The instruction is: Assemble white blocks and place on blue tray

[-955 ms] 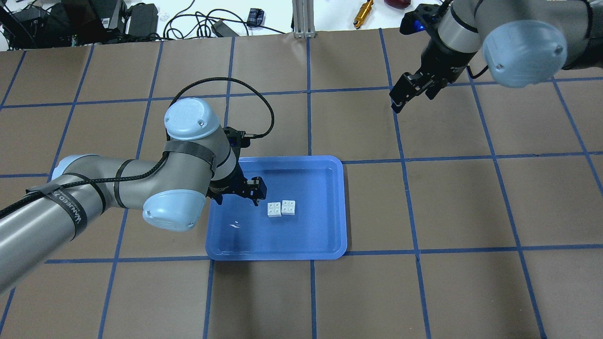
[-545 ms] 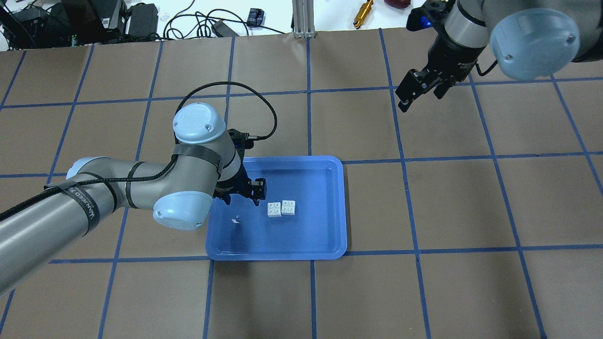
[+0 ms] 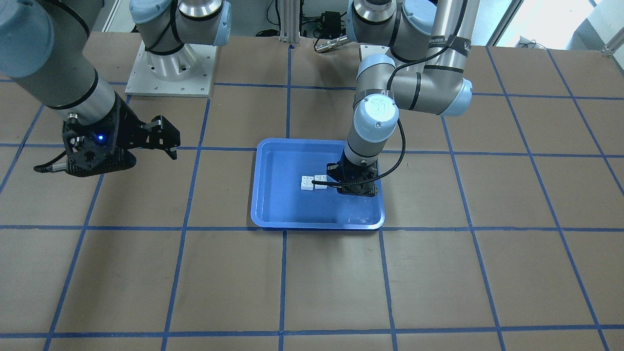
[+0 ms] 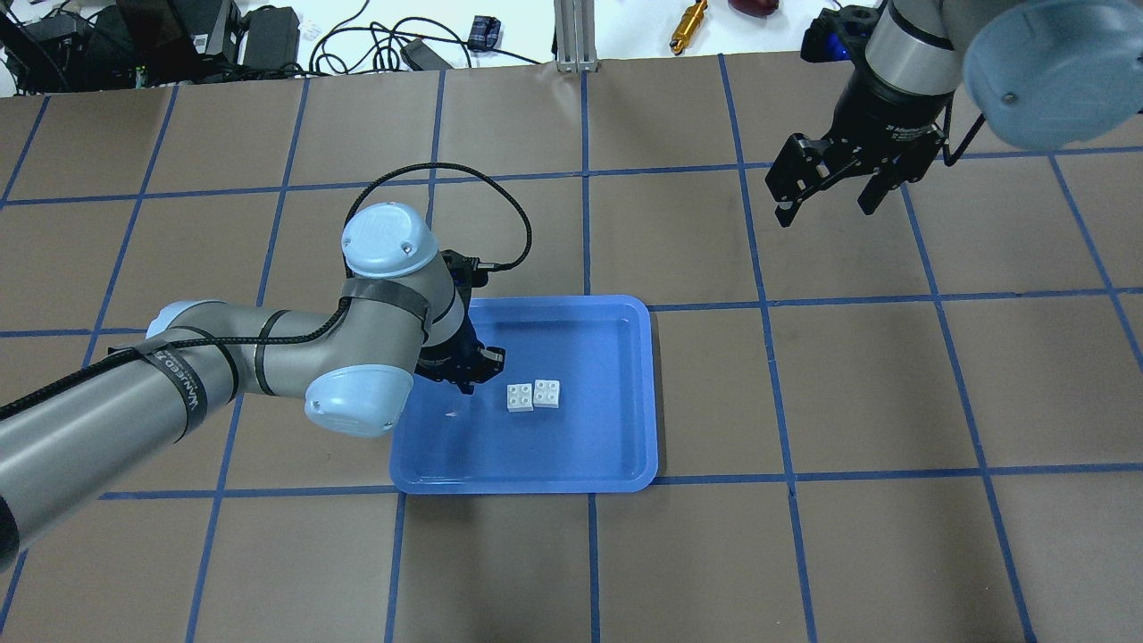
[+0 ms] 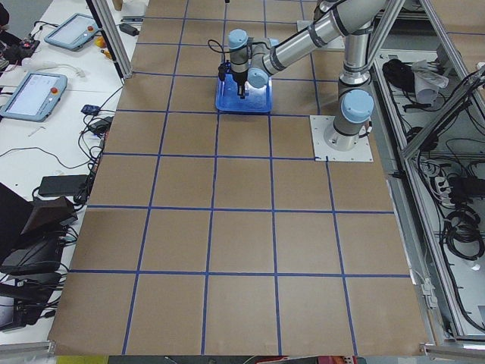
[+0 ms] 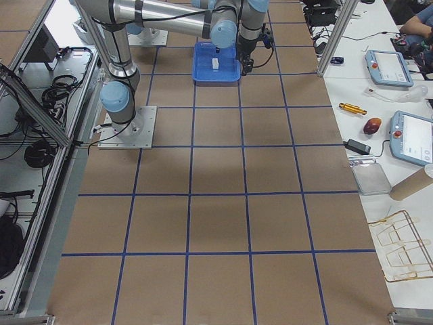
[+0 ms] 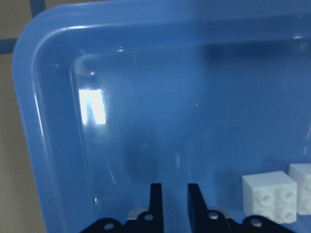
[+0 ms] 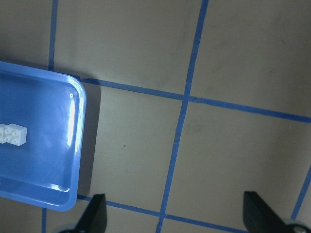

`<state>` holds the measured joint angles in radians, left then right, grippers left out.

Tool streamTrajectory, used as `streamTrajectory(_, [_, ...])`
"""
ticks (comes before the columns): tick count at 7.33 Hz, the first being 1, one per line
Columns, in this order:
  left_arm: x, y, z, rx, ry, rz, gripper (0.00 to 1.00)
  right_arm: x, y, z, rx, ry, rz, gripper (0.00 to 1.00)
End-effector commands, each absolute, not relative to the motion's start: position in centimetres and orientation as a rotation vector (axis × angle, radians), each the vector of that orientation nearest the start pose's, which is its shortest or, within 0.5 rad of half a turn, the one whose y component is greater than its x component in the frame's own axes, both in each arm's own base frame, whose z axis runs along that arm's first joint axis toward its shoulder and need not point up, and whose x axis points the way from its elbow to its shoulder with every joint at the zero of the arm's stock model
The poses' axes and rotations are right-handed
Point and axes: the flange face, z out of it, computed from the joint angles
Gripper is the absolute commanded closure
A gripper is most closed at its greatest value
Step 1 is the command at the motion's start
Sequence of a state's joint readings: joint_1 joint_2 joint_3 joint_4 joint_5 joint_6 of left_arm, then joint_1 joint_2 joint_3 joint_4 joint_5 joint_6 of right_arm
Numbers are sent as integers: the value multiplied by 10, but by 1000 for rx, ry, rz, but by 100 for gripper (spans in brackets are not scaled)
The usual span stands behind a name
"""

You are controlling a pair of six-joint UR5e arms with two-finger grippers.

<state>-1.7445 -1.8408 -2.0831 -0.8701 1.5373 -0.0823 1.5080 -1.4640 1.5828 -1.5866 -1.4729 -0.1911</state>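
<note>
Two white blocks (image 4: 520,397) (image 4: 547,393) lie side by side, studs up, on the floor of the blue tray (image 4: 650,393). They also show in the front view (image 3: 307,183) and the left wrist view (image 7: 269,199). My left gripper (image 4: 473,366) points down inside the tray, just left of the blocks and apart from them. Its fingers (image 7: 156,204) stand close together with nothing between them. My right gripper (image 4: 829,198) hangs open and empty over the table at the far right, well away from the tray.
The tray (image 3: 317,225) sits mid-table on brown paper with a blue tape grid. Cables, a brass part (image 4: 689,25) and an aluminium post (image 4: 571,36) lie beyond the far edge. The right wrist view shows the tray's corner (image 8: 73,97) and bare table.
My left gripper has moved down and drawn its fingers together beside the blocks. My right arm has moved right and turned its open gripper. The blocks have not moved.
</note>
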Motion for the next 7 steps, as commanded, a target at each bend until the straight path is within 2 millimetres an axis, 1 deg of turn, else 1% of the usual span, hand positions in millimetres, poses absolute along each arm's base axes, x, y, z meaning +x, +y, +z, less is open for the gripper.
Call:
streamTrajectory(1, [-235, -445, 188, 129, 3155, 128, 100, 111, -500, 451, 54, 3050, 190, 0])
streamTrajectory(2, [-236, -445, 188, 129, 3155, 130, 100, 108, -491, 457, 56, 3086, 198, 0])
streamTrajectory(3, [-239, -443, 187, 136, 3155, 133, 100, 97, -489, 459, 60, 3154, 210, 0])
streamTrajectory(4, [-243, -442, 187, 128, 3195, 149, 100, 97, -484, 464, 55, 3190, 207, 0])
streamTrajectory(5, [-246, -442, 187, 102, 3231, 160, 100, 97, -480, 473, 90, 3194, 170, 0])
streamTrajectory(6, [-247, -442, 188, 104, 3235, 159, 100, 97, -479, 474, 105, 3193, 162, 0])
streamTrajectory(7, [-247, -442, 188, 104, 3235, 159, 100, 101, -476, 480, 102, 3184, 141, 0])
